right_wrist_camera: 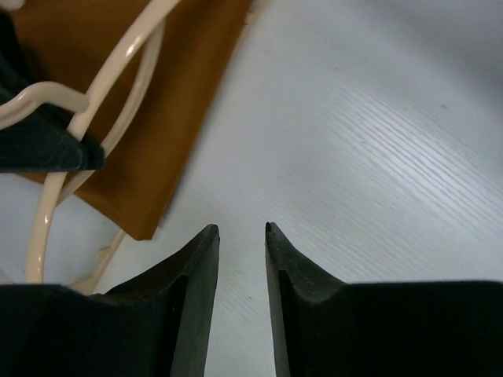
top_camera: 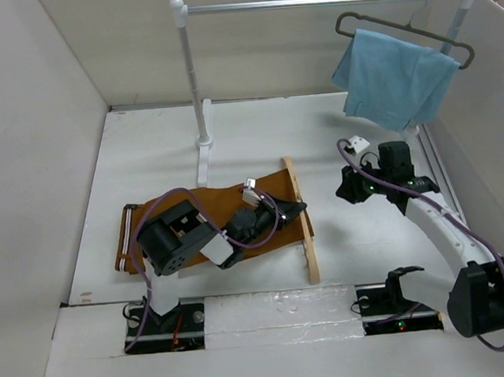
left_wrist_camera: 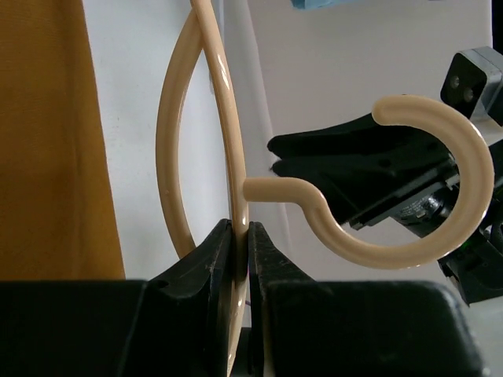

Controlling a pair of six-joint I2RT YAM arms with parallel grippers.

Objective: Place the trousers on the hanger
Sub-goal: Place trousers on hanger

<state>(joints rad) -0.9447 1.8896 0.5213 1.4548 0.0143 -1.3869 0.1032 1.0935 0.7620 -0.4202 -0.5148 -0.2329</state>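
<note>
The rust-brown trousers (top_camera: 218,195) lie flat across the table's middle. The beige hanger (top_camera: 311,254) is held upright across their right end. My left gripper (top_camera: 294,210) is shut on the hanger's shoulder just below the hook, and the left wrist view shows it (left_wrist_camera: 240,236), with the hook (left_wrist_camera: 440,236) pointing right and the trousers (left_wrist_camera: 47,141) at left. My right gripper (top_camera: 348,186) is slightly open and empty, just right of the hook. In the right wrist view it (right_wrist_camera: 241,229) is over bare table, with the trousers (right_wrist_camera: 157,118) and hanger (right_wrist_camera: 47,228) at upper left.
A white clothes rack (top_camera: 307,2) stands at the back, its post and base (top_camera: 204,157) behind the trousers. A dark grey hanger with a light blue cloth (top_camera: 396,77) hangs at the rail's right end. Walls close in on both sides.
</note>
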